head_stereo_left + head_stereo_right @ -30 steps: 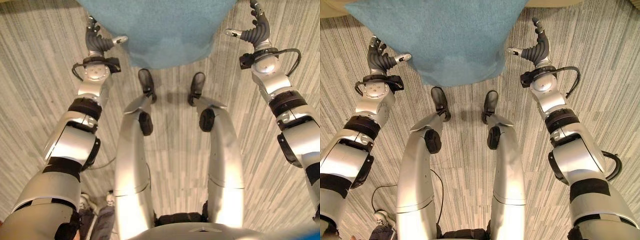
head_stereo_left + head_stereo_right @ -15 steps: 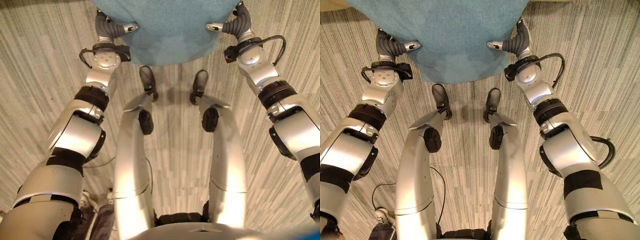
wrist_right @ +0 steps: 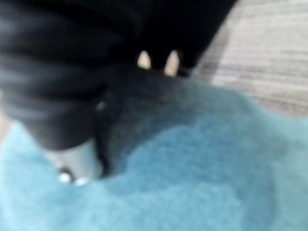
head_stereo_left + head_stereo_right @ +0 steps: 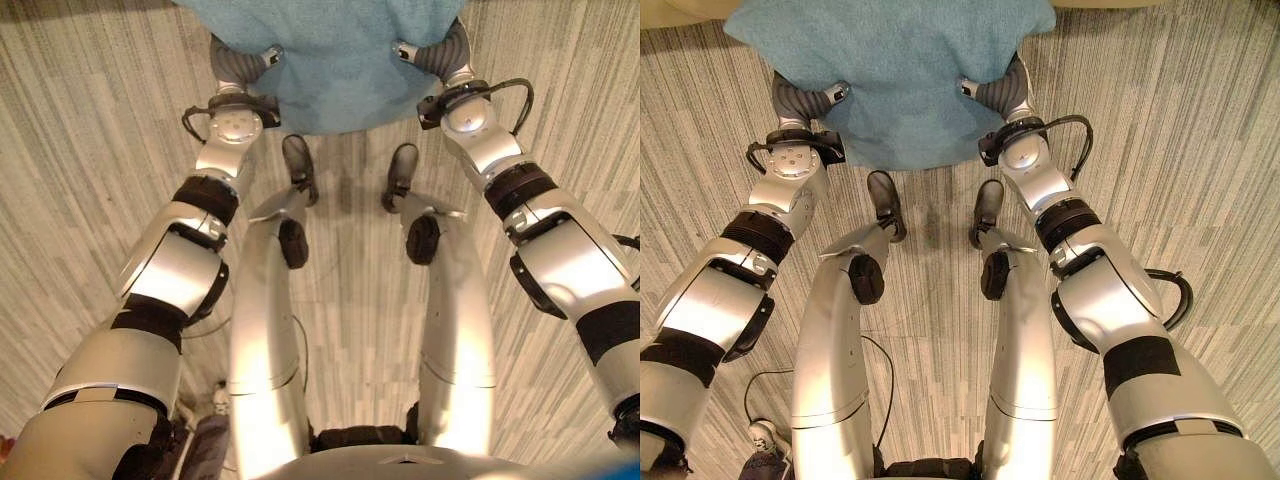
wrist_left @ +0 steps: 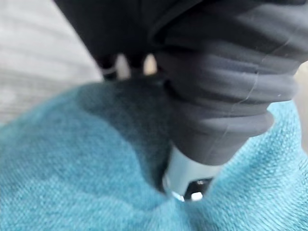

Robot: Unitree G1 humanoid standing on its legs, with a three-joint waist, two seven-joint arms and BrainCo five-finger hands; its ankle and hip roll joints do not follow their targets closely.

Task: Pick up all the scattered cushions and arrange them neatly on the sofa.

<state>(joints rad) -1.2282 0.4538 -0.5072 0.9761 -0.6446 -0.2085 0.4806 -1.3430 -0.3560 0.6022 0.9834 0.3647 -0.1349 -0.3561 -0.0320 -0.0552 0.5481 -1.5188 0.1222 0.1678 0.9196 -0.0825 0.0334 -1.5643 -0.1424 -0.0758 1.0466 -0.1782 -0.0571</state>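
Left eye view and right eye view alike are taken up at the top by a teal cushion, seen from above against a floor of pale striped planks. The cushion is held between the two hands, one pressed to each of its sides. The left hand is set against the cushion's left edge, its dark ribbed cover lying along the fabric and its thumb laid onto the upper face. The right hand is set against the opposite edge in a mirrored pose, with its thumb likewise resting on the teal cloth. The cushion's near edge is bowed outward between the two hands. A strip of beige surface is seen at the top corner beyond the cushion, though what it belongs to cannot be told. In the left wrist view the ribbed cover is seen close up, and the silver thumb is sunk into the cloth so that the fabric is dimpled around it; the other fingers are hidden behind the cover and the cushion. In the right wrist view the same is shown for the other side, the thumb being pushed into the teal weave. Whether the hidden fingers of either hand are curled or straight cannot be told.
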